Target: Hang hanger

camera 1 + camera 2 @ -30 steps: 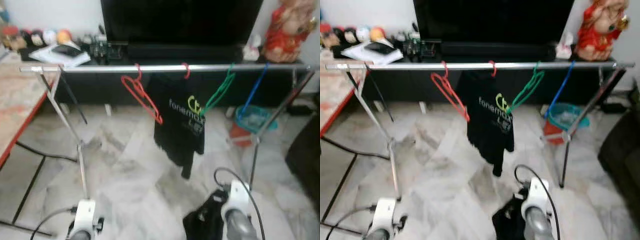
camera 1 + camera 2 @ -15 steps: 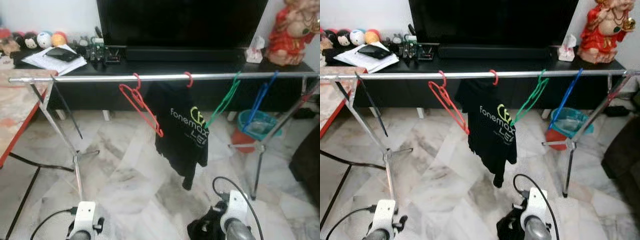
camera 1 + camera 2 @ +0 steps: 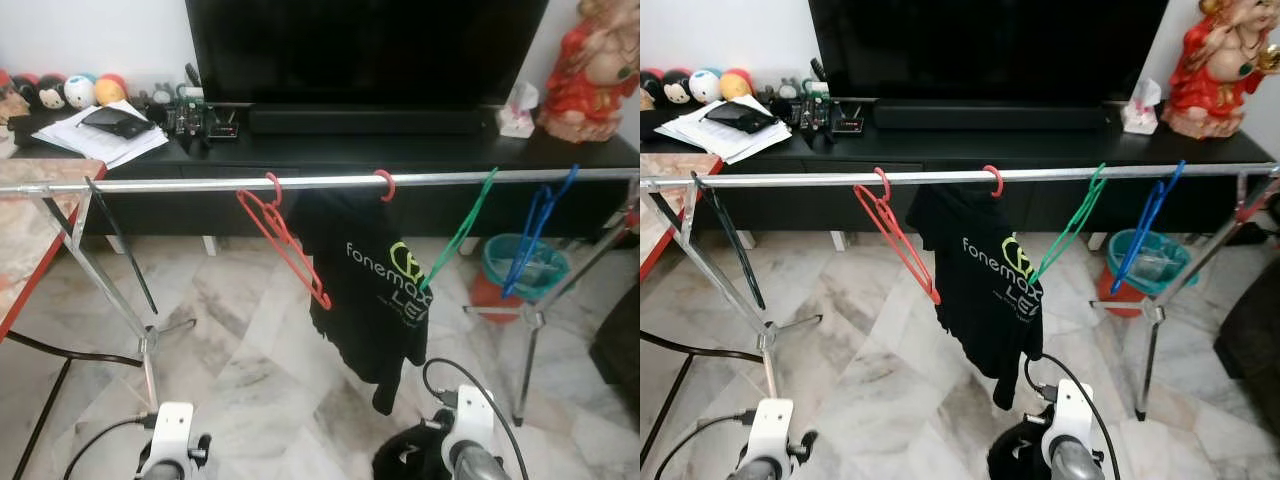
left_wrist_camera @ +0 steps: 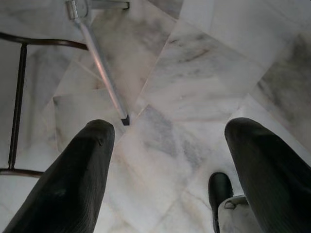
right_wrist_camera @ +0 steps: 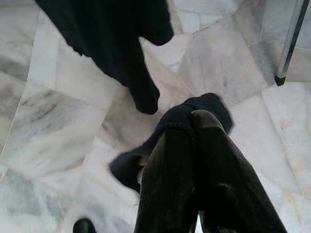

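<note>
Across the middle of the head views runs a chrome rail (image 3: 330, 182) on splayed legs, standing before a black TV cabinet (image 3: 400, 150). Hooked on the rail: empty red hanger (image 3: 282, 238), black printed T-shirt (image 3: 375, 290) on a red-hooked hanger, empty green hanger (image 3: 458, 232), empty blue hanger (image 3: 535, 228). All hang tilted, the rail taking their hooks.

Right gripper (image 5: 192, 141) is low, near the marble floor (image 3: 250, 350), below and in front of the hanging shirt. Its fingers (image 5: 167, 179) are pressed together on a dark garment (image 5: 194, 109); cloth bunches over the tips and droops. Cannot tell whether a hanger sits inside that bundle: none visible. Judgement: this is the item to go up, held low while the robot faces the rail.

Left gripper (image 4: 170, 145) points at the floor, fingers (image 4: 73, 179) wide apart, nothing between them; idle, near a rail leg (image 4: 99, 63).

Judgement: the gap on the rail left of the red hanger looks roomiest. Risk: loose cloth snagging the hung shirt on the way up.
</note>
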{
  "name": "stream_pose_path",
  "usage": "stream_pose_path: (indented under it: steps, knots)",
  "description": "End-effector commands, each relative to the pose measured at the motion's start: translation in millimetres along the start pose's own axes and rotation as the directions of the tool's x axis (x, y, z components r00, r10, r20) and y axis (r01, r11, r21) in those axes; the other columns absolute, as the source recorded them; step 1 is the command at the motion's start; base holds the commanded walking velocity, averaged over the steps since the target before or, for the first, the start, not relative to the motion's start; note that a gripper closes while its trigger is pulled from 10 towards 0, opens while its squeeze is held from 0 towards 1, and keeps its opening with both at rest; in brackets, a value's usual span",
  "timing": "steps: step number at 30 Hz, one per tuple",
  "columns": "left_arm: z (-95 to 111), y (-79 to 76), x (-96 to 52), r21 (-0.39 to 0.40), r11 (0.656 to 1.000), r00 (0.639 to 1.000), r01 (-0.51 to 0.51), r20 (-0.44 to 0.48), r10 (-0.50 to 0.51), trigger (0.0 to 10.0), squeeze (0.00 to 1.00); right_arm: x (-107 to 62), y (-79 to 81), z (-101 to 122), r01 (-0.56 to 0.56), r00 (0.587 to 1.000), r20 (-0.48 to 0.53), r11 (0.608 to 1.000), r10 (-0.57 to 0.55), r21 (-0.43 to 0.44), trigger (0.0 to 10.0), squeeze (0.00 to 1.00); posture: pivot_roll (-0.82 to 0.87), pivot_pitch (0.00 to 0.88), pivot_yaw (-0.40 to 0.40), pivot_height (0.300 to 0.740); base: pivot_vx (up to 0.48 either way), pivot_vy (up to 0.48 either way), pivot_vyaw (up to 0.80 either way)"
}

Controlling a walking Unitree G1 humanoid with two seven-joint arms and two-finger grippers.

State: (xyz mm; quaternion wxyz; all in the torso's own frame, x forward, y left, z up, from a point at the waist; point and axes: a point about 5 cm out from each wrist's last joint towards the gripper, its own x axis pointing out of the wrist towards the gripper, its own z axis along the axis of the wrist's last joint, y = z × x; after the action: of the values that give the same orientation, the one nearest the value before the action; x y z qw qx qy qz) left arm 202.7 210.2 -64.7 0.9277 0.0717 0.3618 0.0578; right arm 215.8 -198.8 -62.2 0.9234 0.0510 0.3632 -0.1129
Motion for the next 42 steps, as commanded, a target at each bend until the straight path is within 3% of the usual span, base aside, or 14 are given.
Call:
stream_pose_path:
  steps: [1,6,10,19,26,42]
  knots:
    - [-8.1,-3.2,-2.6,-0.009,1.0,1.0,0.009,-0.026,-0.009,10.0,0.0,0.1,-8.7,4.5,0.033,0.999,0.031,0.999,-0.034,0.008,10.0,0.0,0.07,0.033,-0.023,0.736,0.0,0.0,0.0]
    - [-11.3,-5.0,-3.6,-0.006,1.0,0.999,0.015,-0.036,-0.015,10.0,0.0,1.7,-21.2,32.3,0.095,0.977,0.186,0.995,-0.1,0.037,10.0,0.0,0.08,0.025,-0.027,0.736,0.0,0.0,0.0]
    - [-12.7,-4.0,-4.4,-0.007,1.0,0.999,0.014,-0.034,-0.014,10.0,0.0,-3.1,-21.1,61.5,0.097,0.914,0.393,0.995,-0.101,0.032,10.0,0.0,0.07,0.019,-0.03,0.736,0.0,0.0,0.0]
    - [-10.3,-5.9,-3.9,-0.005,1.0,1.0,0.021,-0.021,-0.021,10.0,0.0,-28.0,-6.9,59.5,0.053,0.825,0.563,0.999,-0.048,0.007,10.0,0.0,0.06,0.018,-0.028,0.736,0.0,0.0,0.0]
    - [-7.6,-6.4,-2.8,0.028,0.999,1.0,0.024,-0.016,-0.024,10.0,0.0,-34.7,5.6,66.7,0.01,0.802,0.597,1.0,0.01,-0.03,10.0,0.0,0.06,0.023,-0.029,0.736,0.0,0.0,0.0]
    - [-8.9,-4.7,-3.5,0.027,1.0,1.0,0.009,-0.015,-0.009,10.0,0.0,-34.8,12.4,82.3,-0.013,0.812,0.582,0.999,0.04,-0.05,10.0,0.0,0.07,0.022,-0.037,0.736,0.0,-0.117,0.0]
